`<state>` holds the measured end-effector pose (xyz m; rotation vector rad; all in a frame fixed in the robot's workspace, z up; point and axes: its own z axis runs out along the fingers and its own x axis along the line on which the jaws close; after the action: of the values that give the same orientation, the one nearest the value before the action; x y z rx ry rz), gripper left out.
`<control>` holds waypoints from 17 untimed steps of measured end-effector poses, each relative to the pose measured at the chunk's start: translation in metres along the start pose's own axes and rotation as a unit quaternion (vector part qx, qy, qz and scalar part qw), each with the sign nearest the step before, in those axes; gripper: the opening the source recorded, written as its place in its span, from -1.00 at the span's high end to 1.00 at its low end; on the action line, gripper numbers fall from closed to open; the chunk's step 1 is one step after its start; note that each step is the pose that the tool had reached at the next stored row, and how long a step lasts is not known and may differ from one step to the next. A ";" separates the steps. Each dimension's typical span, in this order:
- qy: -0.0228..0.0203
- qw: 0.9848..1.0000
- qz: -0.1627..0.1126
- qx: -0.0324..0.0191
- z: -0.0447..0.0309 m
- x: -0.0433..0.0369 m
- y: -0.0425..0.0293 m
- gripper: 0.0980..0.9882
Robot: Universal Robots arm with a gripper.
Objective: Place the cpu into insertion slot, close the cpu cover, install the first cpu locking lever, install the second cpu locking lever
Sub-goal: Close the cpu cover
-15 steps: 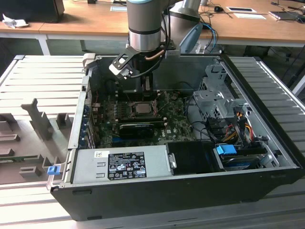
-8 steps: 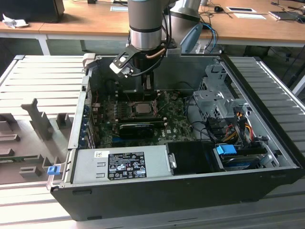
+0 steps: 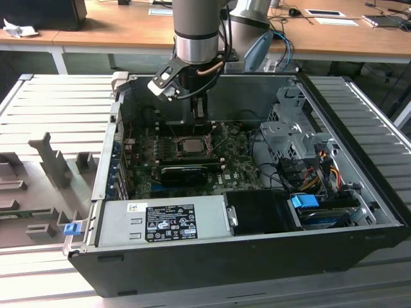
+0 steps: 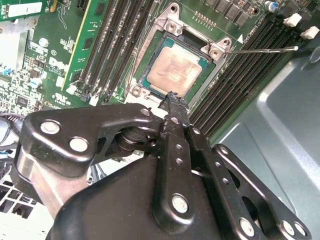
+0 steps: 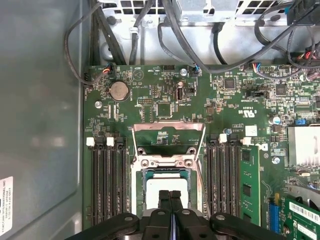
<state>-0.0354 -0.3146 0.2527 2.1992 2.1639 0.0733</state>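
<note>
cpu (image 4: 175, 71): pale metal face, satin, faintly scuffed | cover (image 5: 168, 126), beside cpu: bare silvery metal, dull sheen | board (image 5: 150, 100), around cpu: green, lacquered sheen | gripper (image 4: 172, 98), near cpu: black, semi-matt, bright metal screws | case wall (image 5: 40, 100), well apart from cpu: grey metal, smooth, matt

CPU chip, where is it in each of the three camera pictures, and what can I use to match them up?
Exterior view: the chip lies on the green board, under the gripper.
Second wrist view: the chip is the pale square in the socket, right at the shut gripper's tip.
First wrist view: the chip is between the black memory slots, partly hidden by the gripper.
Shared landmark: the gripper tip at the chip's edge.
</note>
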 end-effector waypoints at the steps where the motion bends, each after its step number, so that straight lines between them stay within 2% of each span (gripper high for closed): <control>1: 0.000 1.000 0.000 0.000 0.0000 0.0000 0.0003 0.98; 17: -0.002 1.000 0.000 0.000 0.0003 0.0009 0.0042 0.98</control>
<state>-0.0311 -0.3137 0.2527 2.1968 2.1623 0.0688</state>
